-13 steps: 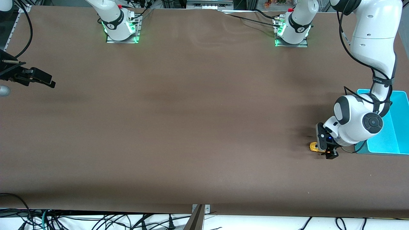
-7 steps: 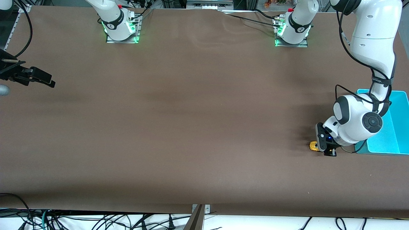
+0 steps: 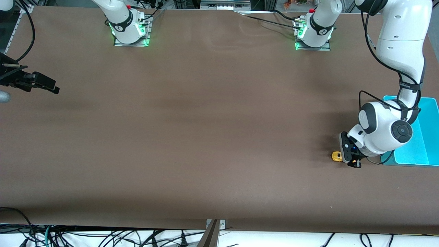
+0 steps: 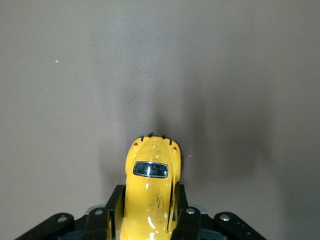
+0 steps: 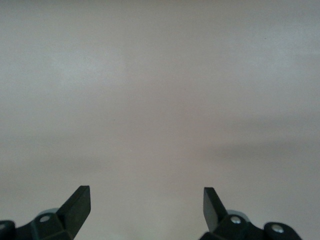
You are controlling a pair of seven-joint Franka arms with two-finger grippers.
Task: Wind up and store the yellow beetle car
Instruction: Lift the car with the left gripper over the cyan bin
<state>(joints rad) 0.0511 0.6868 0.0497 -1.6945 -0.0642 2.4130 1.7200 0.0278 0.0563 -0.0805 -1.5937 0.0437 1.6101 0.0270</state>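
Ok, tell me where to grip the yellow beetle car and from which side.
Grip the yellow beetle car across its narrow body, one finger on each flank, coming from above. The rounded roof offers no hold; the flanks do. The left gripper is shut on it this way.

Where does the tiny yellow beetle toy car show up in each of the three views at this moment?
Front view: the tiny yellow beetle toy car sits on the brown table near the left arm's end, beside the turquoise bin, partly hidden by the left gripper.
Left wrist view: the car sits low and central, clamped between the black fingers.
Right wrist view: not in it; only the open right gripper over bare table.
Shared landmark: the left gripper.
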